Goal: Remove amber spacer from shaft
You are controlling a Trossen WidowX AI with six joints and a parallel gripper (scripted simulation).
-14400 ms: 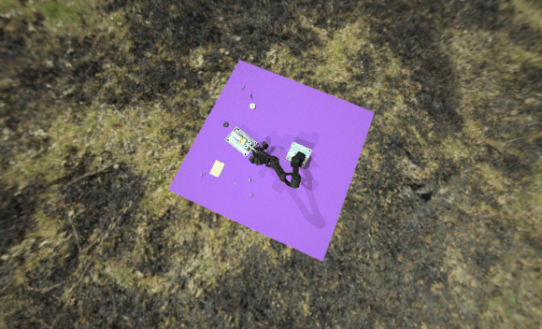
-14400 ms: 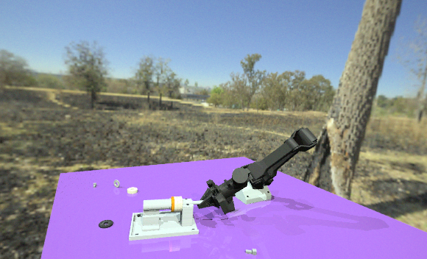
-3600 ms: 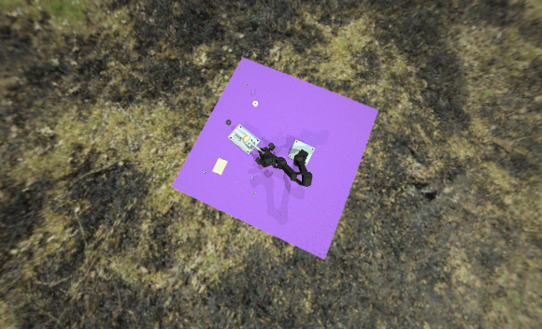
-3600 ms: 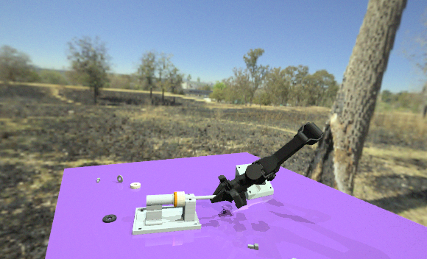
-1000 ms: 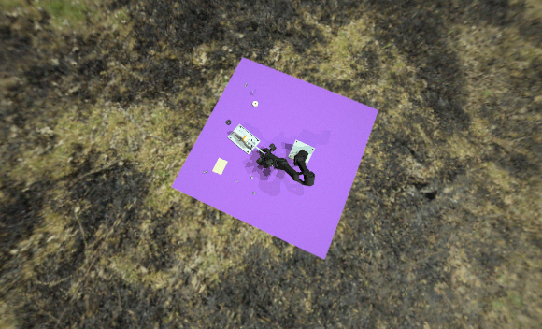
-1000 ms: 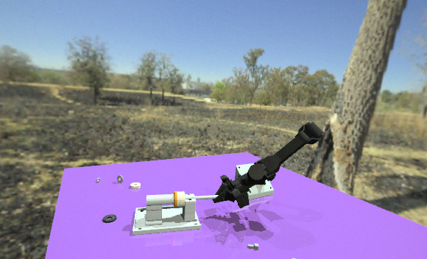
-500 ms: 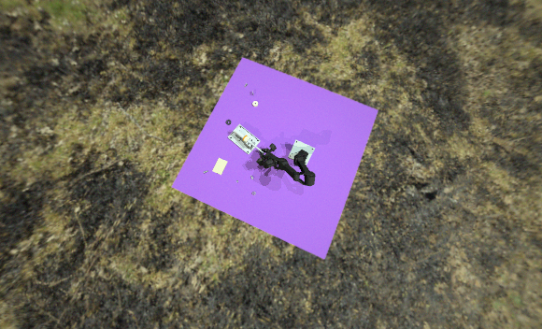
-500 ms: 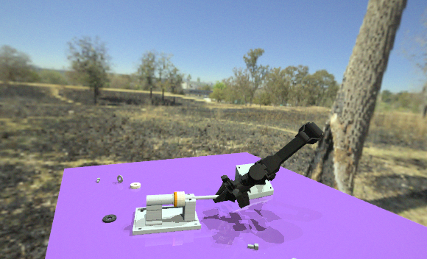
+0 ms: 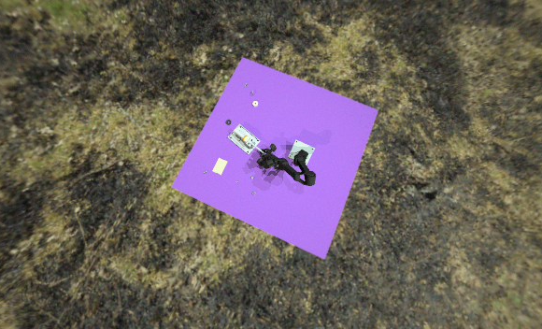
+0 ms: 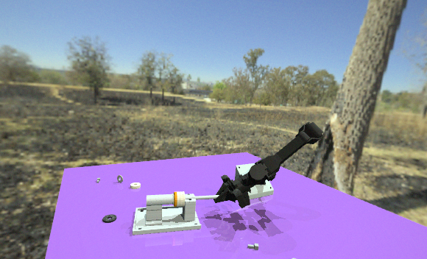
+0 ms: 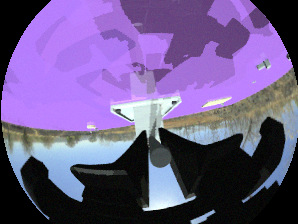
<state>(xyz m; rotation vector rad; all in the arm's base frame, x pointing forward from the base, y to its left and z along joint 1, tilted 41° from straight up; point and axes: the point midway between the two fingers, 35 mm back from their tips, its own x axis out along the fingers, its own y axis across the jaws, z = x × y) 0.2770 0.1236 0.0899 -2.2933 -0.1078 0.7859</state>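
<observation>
The pale shaft [image 10: 205, 197] [image 9: 259, 149] runs level from my gripper, through the support post [image 10: 189, 210], toward the housing block [image 10: 154, 214]. The thin amber spacer [image 10: 175, 199] [image 9: 245, 138] sits up at shaft height, against the face of the housing's barrel [image 10: 159, 199]. Cream spacing [image 10: 181, 199] fills the room between it and the post; single rings cannot be told apart. My gripper [image 10: 218, 198] [image 11: 152, 132] is shut on the shaft, on the far side of the post from the housing. The shaft's grey round end [image 11: 160, 157] shows between the fingers. The shaft inside the spacers is hidden.
The fixture's white base plate [image 10: 168, 229] stands on the purple table [image 10: 87, 239]. A dark ring [image 10: 109, 218] [image 9: 228, 122] lies beyond the housing end. A white ring [image 10: 135, 186] [image 9: 255, 104], a bolt [image 10: 255, 246] [image 11: 265, 64] and a pale yellow pad [image 9: 220, 166] lie around it.
</observation>
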